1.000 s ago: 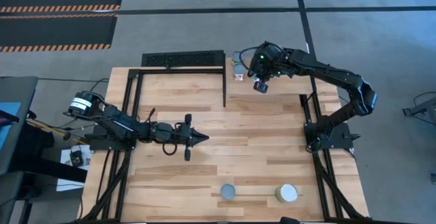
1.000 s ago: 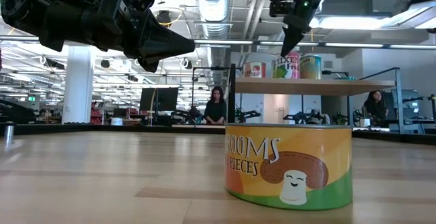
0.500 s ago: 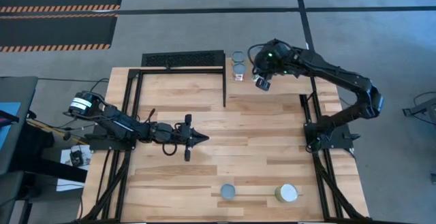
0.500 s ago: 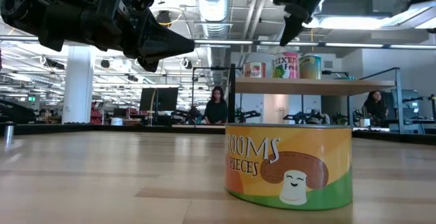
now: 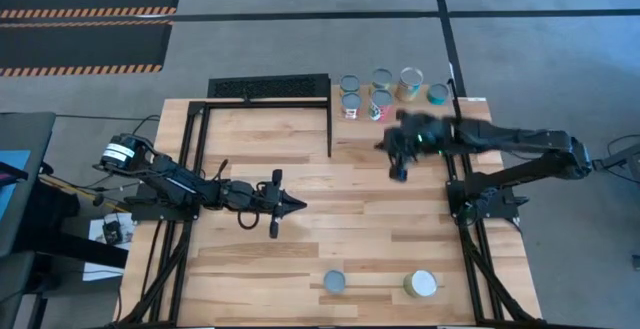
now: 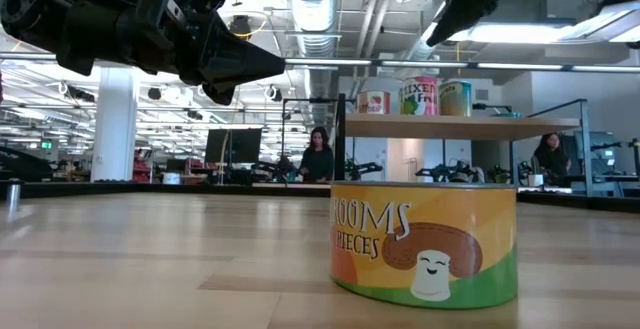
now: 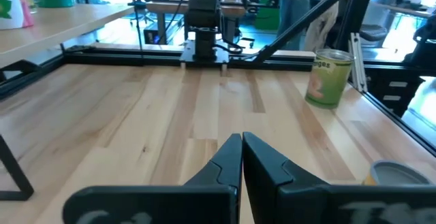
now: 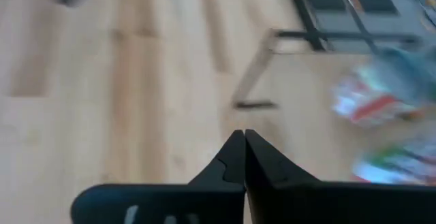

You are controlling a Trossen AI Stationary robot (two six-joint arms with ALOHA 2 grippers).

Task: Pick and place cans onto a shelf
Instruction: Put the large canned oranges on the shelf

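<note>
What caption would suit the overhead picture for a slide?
Six cans sit on the shelf; the empty right hand hangs over the table, two cans left.

Black rack [image 5: 268,87] — 2 people [image 6: 317,155] behind.

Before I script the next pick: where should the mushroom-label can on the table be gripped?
Grip the orange-and-green mushroom-label tin across the middle of its curved side wall, coming down from above. It stands upright on the light wood tabletop, nothing beside it in the low view, so its round body suits opposing fingers.
</note>
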